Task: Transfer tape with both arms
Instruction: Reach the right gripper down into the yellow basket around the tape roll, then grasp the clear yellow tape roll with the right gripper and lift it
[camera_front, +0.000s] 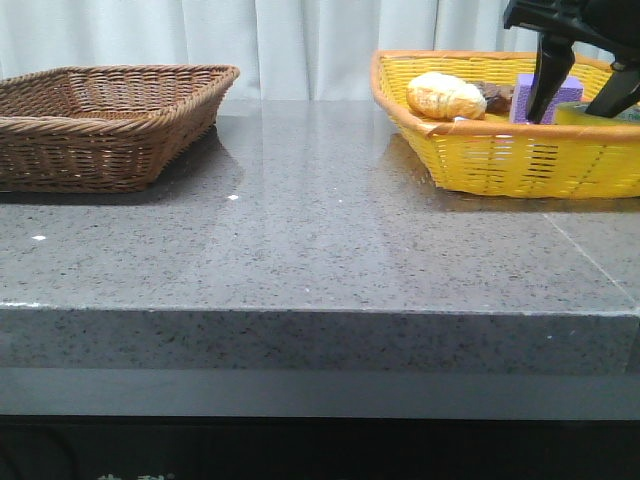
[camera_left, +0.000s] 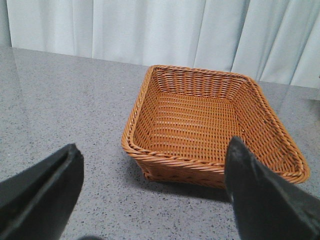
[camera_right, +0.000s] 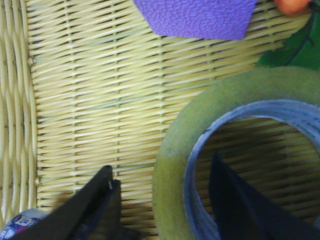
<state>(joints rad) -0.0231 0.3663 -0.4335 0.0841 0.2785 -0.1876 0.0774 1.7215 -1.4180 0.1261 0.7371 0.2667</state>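
The tape (camera_right: 180, 150), a wide yellow roll with a pale inner core, lies flat on the floor of the yellow basket (camera_right: 90, 100). My right gripper (camera_right: 160, 187) is open and straddles the roll's wall: one finger stands outside it, the other inside the core. In the front view the right gripper (camera_front: 585, 105) reaches down into the yellow basket (camera_front: 500, 160) at the far right, and a sliver of the tape (camera_front: 585, 113) shows between its fingers. My left gripper (camera_left: 152, 170) is open and empty above the table, short of the brown basket (camera_left: 210, 125).
A purple block (camera_right: 195, 17) lies beside the tape; it also shows in the front view (camera_front: 545, 95). A bread-like item (camera_front: 445, 95) and a dark item (camera_front: 495, 97) share the yellow basket. An orange item with a green leaf (camera_right: 295, 45) sits nearby. The brown basket (camera_front: 100, 120) holds nothing.
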